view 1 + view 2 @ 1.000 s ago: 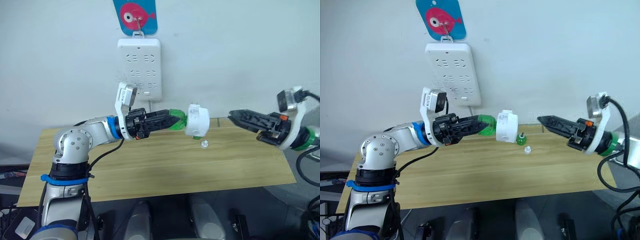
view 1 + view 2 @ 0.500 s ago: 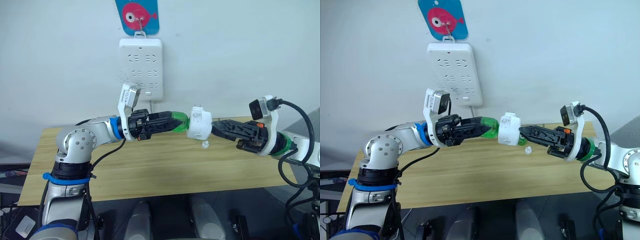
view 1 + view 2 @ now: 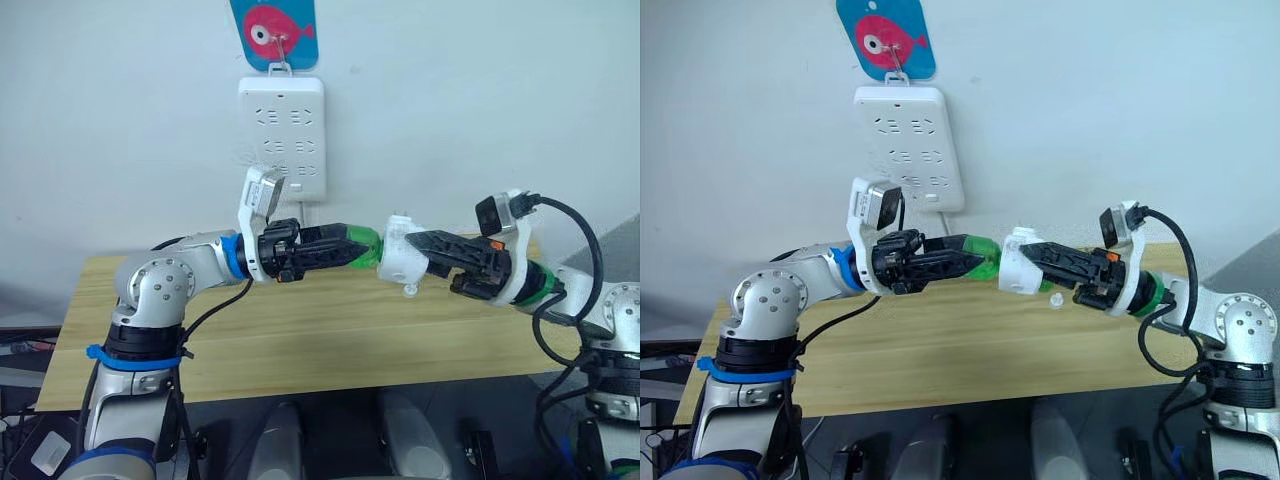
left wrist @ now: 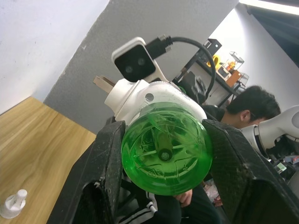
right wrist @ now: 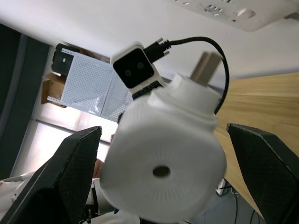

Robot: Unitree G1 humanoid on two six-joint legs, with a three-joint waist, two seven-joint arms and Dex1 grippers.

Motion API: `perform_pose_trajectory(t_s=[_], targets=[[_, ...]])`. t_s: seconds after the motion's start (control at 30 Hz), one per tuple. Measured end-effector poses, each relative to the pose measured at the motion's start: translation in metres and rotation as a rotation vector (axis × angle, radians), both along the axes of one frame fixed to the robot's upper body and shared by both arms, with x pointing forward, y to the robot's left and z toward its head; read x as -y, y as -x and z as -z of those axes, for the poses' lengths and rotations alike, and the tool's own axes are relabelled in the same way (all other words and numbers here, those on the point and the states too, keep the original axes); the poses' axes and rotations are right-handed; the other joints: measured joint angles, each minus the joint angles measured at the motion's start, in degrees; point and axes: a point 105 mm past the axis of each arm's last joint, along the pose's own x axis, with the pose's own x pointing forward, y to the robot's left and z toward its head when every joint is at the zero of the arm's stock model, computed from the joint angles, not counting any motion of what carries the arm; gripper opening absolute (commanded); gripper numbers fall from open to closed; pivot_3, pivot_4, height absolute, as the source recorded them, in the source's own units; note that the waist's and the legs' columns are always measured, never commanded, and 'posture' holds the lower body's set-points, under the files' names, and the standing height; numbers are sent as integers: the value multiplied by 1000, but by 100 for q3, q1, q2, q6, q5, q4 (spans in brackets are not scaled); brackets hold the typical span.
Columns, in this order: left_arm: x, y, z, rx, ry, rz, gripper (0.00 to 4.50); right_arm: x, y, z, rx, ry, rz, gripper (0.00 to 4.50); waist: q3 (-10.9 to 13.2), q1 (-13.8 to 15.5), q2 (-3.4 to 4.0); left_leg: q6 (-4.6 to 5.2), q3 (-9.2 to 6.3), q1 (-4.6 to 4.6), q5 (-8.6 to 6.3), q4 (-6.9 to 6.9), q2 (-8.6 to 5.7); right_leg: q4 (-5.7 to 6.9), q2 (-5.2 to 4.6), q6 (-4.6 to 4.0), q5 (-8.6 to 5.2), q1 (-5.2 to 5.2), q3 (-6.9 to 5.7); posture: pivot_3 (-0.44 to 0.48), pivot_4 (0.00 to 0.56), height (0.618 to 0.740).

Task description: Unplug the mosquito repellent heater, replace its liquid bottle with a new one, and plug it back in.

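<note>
1. The small white rounded plastic mosquito repellent heater [image 3: 402, 256] hangs in mid-air over the back of the pale wooden table [image 3: 300, 340], between the two arms and below the tall white multi-socket power strip [image 3: 281, 135] on the wall. It is unplugged; its metal prongs stick up toward the wall.

2. A translucent green plastic liquid bottle [image 3: 362, 246] sits in the heater's left end. Bottle and heater form one line running nearly level from left to right, and that long axis is what the coming move turns on, whether twisting or pulling apart.

3. The left gripper [image 3: 345, 250] comes in along this axis from the left, its two black fingers [image 4: 105, 163] pinching the green bottle on either side of its round base.

4. The right gripper [image 3: 420, 245] reaches in from the opposite end. In the right wrist view its fingers [image 5: 74, 168] stand spread wide on either side of the heater's holed face, not pressing it. This arm is the nearer one to the heater body.

5. As for containers, the green bottle is seated in the heater; how much liquid it holds I cannot tell. A small clear cap-like piece [image 3: 408, 290] rests on the table just below the heater.
</note>
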Motion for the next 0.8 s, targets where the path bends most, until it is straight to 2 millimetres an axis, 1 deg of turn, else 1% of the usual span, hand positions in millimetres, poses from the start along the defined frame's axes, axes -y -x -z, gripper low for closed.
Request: perform_pose_trajectory(t_s=[0.07, 0.1, 0.13, 0.5, 0.8], targets=[[0, 0, 0, 4, -4, -2, 2300, 0, 0, 0, -1, 2, -7, 3600, 0, 1, 0, 0, 0, 0, 0, 0, -1, 0, 0, 0, 0, 0, 0, -140, 209, 734], [0, 0, 1, 6, -6, -1, 2300, 0, 0, 0, -5, 3, -7, 3166, 0, 1, 0, 0, 0, 0, 0, 0, 0, 0, 0, 0, 0, 0, 0, -140, 209, 734], [0, 0, 1, 7, -10, 1, 2300, 2, -1, 0, -7, 0, -6, 2884, 0, 2, 0, 0, 1, 0, 0, 0, -1, 0, 0, 0, 0, 0, 0, -140, 209, 734], [3, -1, 0, 36, 6, -5, 2300, 4, -3, -4, -2, 9, -20, 2858, -1, 2, 1, 0, 1, 0, 0, 0, 0, 1, 0, 0, 0, 0, 0, -139, 204, 734], [2, 0, 2, 34, 6, -5, 2300, 4, -4, -2, -10, -6, -9, 2858, -1, -1, 1, 0, 1, 0, 0, 0, 0, 1, 0, 0, 0, 0, 0, -141, 204, 734]])
